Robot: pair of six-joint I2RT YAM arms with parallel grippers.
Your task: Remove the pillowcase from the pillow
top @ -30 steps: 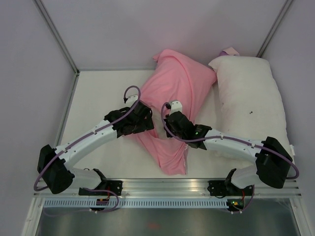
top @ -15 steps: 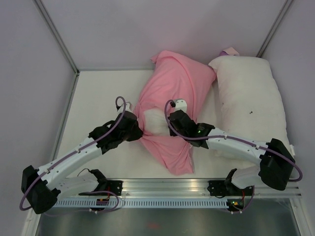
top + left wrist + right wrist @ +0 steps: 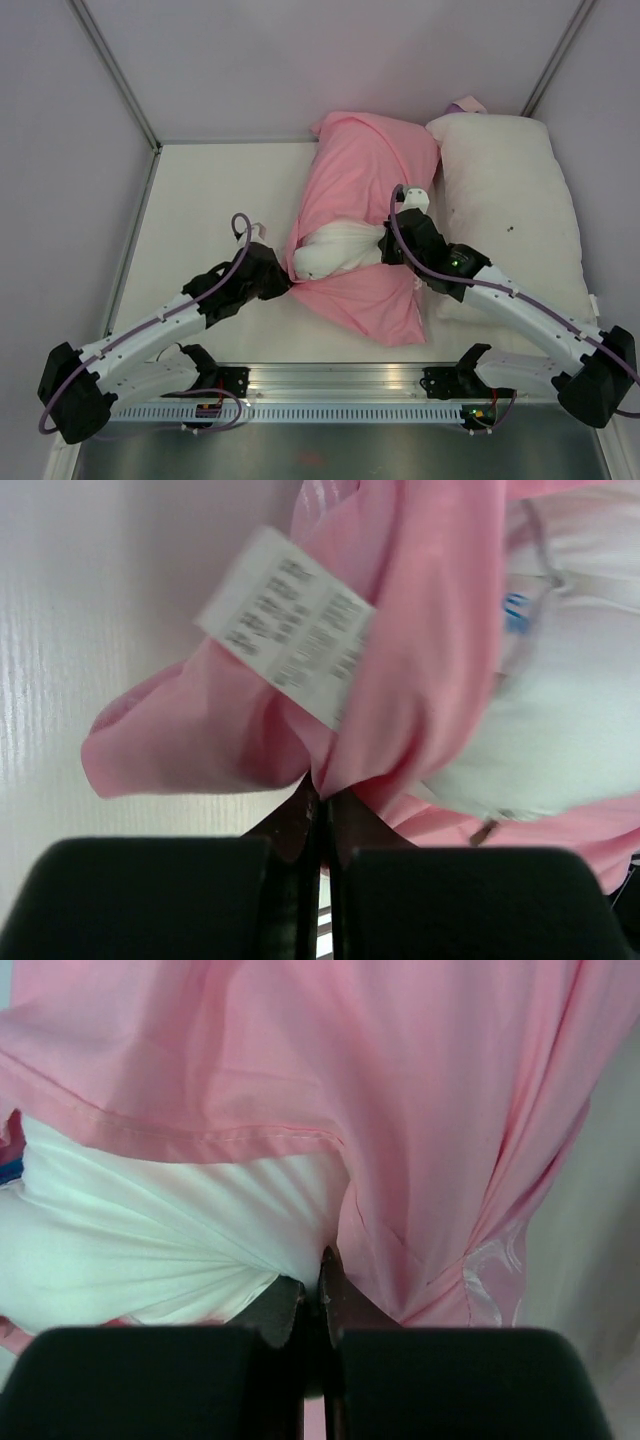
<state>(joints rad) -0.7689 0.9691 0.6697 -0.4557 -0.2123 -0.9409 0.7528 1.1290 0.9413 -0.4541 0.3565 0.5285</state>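
Left gripper [image 3: 320,798] clamped on case [image 3: 420,630] hem; right gripper [image 3: 318,1268] pinched shut against pillow [image 3: 150,1230], hold unclear; best draw case near-left, pillow right, steadily

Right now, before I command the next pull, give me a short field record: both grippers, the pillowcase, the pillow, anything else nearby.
left gripper: shut on the pillowcase edge, just below its white label
right gripper: shut, apparently pinching the pillow at the case's opening
pillow: near end exposed, the rest inside the pillowcase
other pillow: white with dark specks, lying to the right of the pillowcase
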